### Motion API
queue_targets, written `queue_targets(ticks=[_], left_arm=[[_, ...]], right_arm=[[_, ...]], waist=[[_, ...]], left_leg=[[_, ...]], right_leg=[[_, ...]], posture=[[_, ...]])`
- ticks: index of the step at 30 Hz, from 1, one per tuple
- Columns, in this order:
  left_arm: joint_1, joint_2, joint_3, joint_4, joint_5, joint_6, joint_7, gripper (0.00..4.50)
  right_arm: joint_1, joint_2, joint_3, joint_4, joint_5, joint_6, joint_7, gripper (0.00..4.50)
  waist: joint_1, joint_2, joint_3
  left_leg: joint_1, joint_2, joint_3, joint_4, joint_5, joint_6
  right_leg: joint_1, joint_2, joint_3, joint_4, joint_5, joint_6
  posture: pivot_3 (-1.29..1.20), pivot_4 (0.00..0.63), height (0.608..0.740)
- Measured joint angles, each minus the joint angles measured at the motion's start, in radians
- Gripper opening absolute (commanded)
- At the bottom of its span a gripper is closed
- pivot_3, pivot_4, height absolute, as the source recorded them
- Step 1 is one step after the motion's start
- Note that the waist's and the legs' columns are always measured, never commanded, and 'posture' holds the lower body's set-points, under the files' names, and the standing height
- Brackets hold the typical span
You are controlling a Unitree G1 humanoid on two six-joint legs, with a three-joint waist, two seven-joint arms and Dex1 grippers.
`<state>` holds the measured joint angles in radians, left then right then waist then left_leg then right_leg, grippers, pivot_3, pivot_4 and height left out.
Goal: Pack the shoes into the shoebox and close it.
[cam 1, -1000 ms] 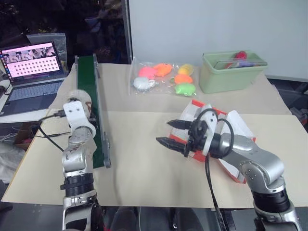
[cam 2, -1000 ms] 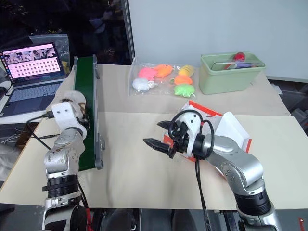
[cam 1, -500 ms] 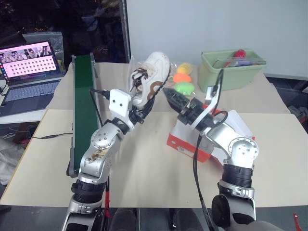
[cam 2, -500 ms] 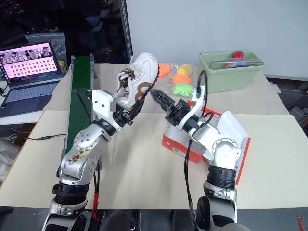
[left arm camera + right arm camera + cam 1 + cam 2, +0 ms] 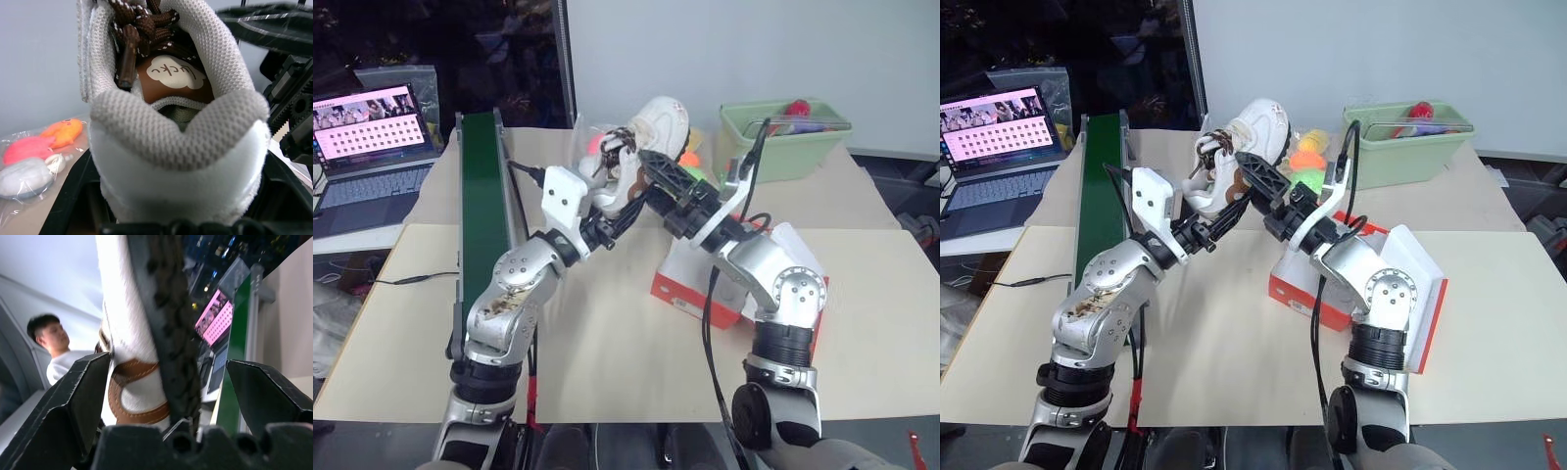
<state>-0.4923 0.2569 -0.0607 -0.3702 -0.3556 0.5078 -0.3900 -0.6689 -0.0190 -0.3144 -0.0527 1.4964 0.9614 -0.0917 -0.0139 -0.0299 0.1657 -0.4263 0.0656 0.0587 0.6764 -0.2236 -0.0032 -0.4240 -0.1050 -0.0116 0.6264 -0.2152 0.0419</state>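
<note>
The shoe (image 5: pixel 641 157) is a white sneaker with brown laces and a knitted, padded collar. It looks light, and I judge it soft in the upper part but stiff in the sole and heel, so the heel and the sole edge are the good places to take hold; the laces and the tongue would give way and slip. It is held up in the air above the surface, toe pointing up and away, between the two arms. The left gripper (image 5: pixel 1203 231) has its jaws closed on the heel: in the left wrist view the heel cup sits between the two black fingers. The right gripper (image 5: pixel 658 172) has its jaws wide open, one on each side of the shoe, with the sole between them, and I cannot tell if they touch it. The shoebox (image 5: pixel 690 284) lies on the surface below the right arm, lid open.
</note>
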Motion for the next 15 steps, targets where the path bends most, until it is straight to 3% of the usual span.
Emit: queue_targets(ticks=[5,8,15], left_arm=[[-0.009,-0.007,-0.006,0.000,0.000,0.022,-0.003,2.77],[-0.009,-0.008,-0.008,0.000,0.000,0.024,-0.003,2.72],[-0.016,-0.007,-0.008,0.000,0.003,0.023,-0.005,2.72]], right_arm=[[0.000,0.002,0.033,-0.009,-0.002,-0.032,-0.006,4.50],[0.000,0.003,0.040,-0.010,-0.003,-0.053,-0.016,3.77],[0.000,-0.003,0.053,-0.011,-0.023,-0.081,-0.029,1.47]], waist=[[0.000,0.000,0.000],[0.000,0.000,0.000],[0.000,0.000,0.000]], left_leg=[[0.000,0.000,0.000,0.000,0.000,0.000],[0.000,0.000,0.000,0.000,0.000,0.000],[0.000,0.000,0.000,0.000,0.000,0.000]], right_leg=[[0.000,0.000,0.000,-0.001,0.000,0.000],[0.000,0.000,0.000,-0.001,0.000,0.000],[0.000,0.000,0.000,-0.001,0.000,0.000]], posture=[[0.00,0.150,0.729],[0.00,0.150,0.729],[0.00,0.150,0.729]])
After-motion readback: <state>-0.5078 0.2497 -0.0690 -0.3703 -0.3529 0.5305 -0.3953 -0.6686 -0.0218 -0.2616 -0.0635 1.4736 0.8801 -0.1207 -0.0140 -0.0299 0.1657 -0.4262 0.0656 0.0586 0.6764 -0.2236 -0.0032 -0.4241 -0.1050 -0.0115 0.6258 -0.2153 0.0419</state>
